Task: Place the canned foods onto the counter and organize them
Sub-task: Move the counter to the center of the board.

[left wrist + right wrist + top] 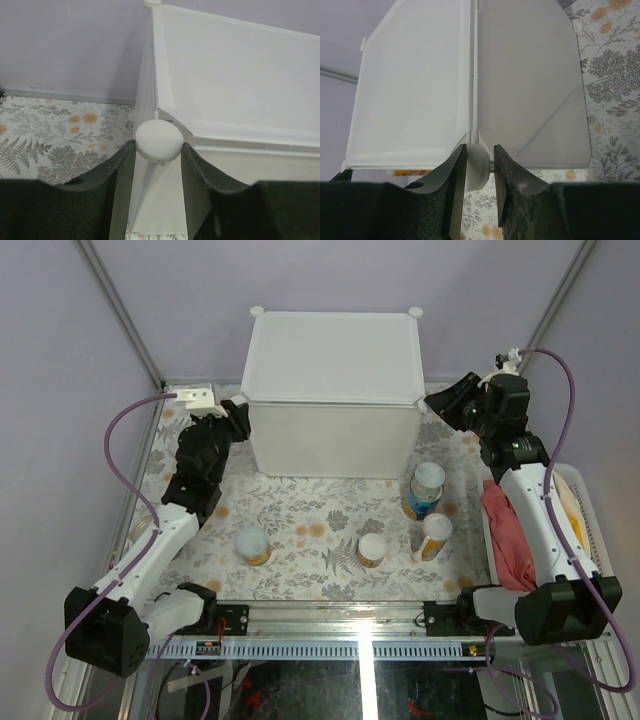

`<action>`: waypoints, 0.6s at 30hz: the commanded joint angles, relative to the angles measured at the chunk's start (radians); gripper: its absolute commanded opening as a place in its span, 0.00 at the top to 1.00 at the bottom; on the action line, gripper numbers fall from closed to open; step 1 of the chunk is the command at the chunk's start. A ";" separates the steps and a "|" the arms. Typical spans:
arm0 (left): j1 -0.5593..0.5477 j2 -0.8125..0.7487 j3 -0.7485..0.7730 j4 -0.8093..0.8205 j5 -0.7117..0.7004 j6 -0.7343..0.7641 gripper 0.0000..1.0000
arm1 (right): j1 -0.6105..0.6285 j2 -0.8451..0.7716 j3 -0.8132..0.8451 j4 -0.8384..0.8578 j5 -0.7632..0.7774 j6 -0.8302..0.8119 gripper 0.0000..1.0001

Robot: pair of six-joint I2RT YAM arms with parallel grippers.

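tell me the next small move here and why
Probably shift the counter slightly with both arms together: the left pincer and right pincer are each shut on one of its near corner knobs, so moving one alone could twist it.

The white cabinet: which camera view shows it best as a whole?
The top external view: the white cabinet appears whole, top and front wall. The left wrist view shows one corner, the left gripper shut on its left corner knob. The right wrist view shows another corner, the right gripper shut on the right corner knob.
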 commanded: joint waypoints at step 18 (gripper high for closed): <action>-0.002 -0.146 -0.083 -0.169 -0.074 -0.073 1.00 | 0.118 -0.105 -0.036 -0.063 0.022 -0.007 0.94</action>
